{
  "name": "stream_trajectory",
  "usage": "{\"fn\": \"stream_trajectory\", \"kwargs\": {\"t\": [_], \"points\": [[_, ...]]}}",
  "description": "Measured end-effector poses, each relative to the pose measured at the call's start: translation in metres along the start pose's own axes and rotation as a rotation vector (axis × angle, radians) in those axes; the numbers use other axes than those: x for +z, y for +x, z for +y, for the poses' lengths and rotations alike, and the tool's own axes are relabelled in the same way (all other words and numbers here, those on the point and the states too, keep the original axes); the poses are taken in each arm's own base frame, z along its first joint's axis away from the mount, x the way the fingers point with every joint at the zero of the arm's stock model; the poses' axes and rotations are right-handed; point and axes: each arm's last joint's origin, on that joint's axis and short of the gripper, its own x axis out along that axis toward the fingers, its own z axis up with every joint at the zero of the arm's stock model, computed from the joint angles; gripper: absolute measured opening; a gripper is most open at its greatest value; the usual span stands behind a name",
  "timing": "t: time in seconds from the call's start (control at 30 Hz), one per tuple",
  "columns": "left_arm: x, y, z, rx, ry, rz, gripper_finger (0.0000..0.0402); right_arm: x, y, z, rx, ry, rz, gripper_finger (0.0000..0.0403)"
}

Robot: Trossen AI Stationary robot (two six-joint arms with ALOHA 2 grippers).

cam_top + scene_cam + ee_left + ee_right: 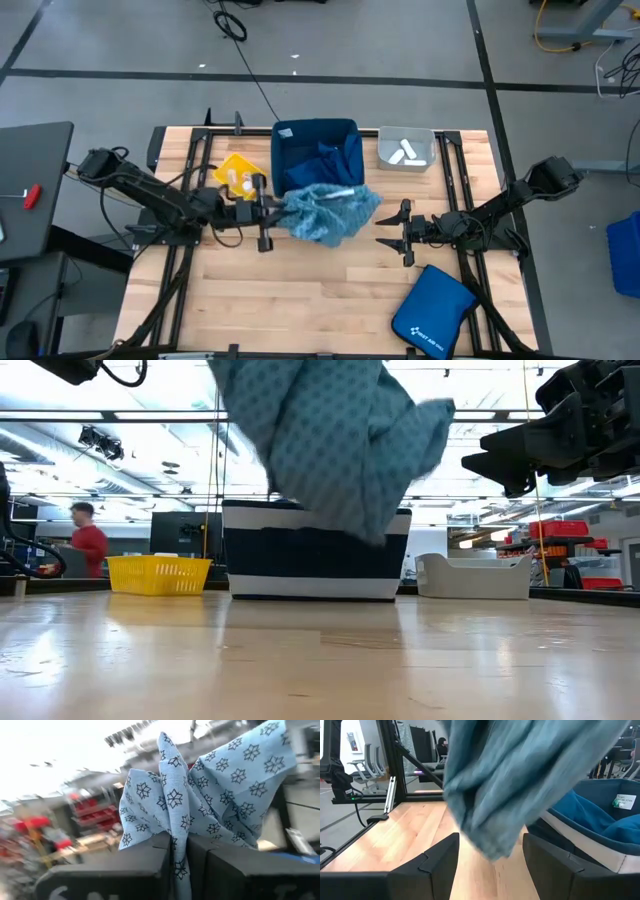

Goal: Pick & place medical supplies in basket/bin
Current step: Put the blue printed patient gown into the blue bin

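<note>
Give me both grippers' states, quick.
Left gripper: closed on the teal patterned cloth, held in the air.
Right gripper: open, empty.

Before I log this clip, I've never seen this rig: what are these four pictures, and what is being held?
Two robot arms work at a wooden table. One picture looks straight down, one looks level from the tabletop, and two come from wrist cameras. The left end effector is shut on the teal patterned cloth, lifted beside the navy tub, which already holds a dark blue cloth. The right end effector waits open nearby. Also there: a yellow tub, a grey tub and a blue zip pouch.
</note>
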Motion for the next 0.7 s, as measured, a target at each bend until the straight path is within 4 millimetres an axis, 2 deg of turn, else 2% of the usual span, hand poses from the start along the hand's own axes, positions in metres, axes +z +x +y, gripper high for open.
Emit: {"fn": "stream_trajectory", "kwargs": {"t": [0.27, 0.53, 0.7], "points": [[0.001, 0.015, 0.037, 0.16, 0.108, -0.021, 0.0029, 0.0, 0.0, 0.0, 0.0, 0.0, 0.0, 0.0226], [-0.021, 0.023, 0.087, 0.283, 0.167, 0.086, 0.0029, 0.0, 0.0, 0.0, -0.002, -0.006, 0.001, 0.0226], [-0.041, 0.025, 0.119, 0.349, 0.148, 0.136, 0.0029, -0.002, 0.0, -0.001, -0.026, -0.017, 0.02, 0.0226]]}}
